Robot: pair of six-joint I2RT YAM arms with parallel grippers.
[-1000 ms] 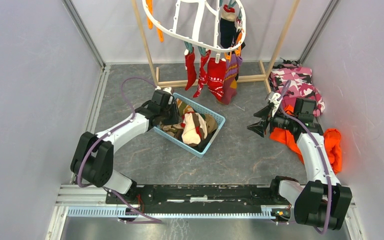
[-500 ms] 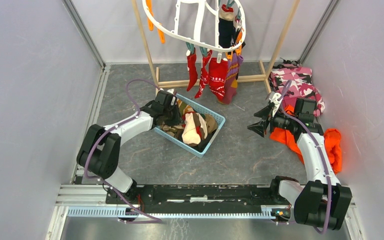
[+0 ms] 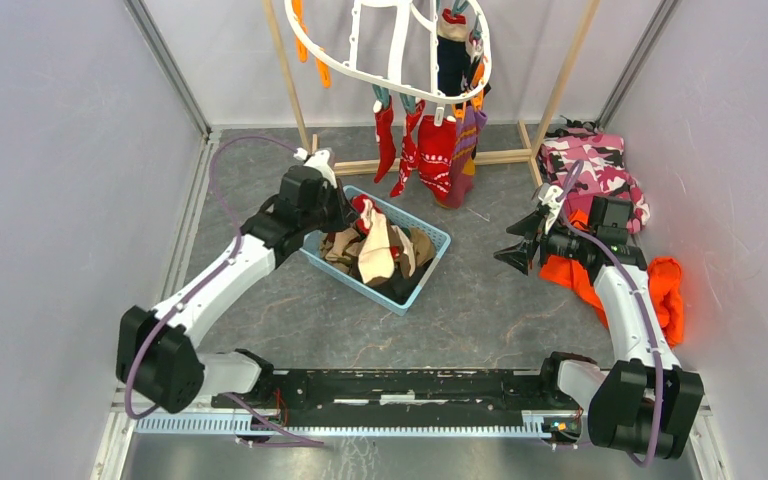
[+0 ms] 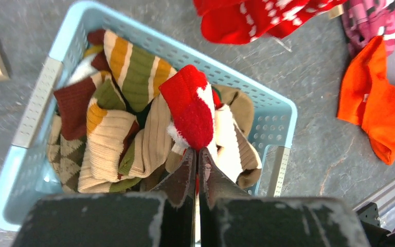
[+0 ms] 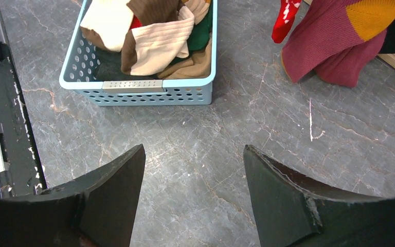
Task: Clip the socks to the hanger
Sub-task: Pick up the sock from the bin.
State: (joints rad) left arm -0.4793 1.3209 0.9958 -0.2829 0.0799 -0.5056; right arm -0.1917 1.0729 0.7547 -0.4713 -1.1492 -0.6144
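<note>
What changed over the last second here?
The left gripper closed on a red-and-white sock in the basket and lifted its end out of the pile as the arm rose. The right gripper stayed open over the floor; the basket did not move.

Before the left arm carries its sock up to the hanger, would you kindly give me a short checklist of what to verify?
1. Grip: ok. The left gripper is shut on the red sock.
2. Single sock: ok. Only that sock is in the grip.
3. Sock free of the pile in the basket: cannot tell. Its far end hangs over the other socks.
4. Right gripper: ok. It is open over bare floor, apart from the basket.
5. Free clip on the hanger: ok. The orange clips on its left side hang empty.
</note>
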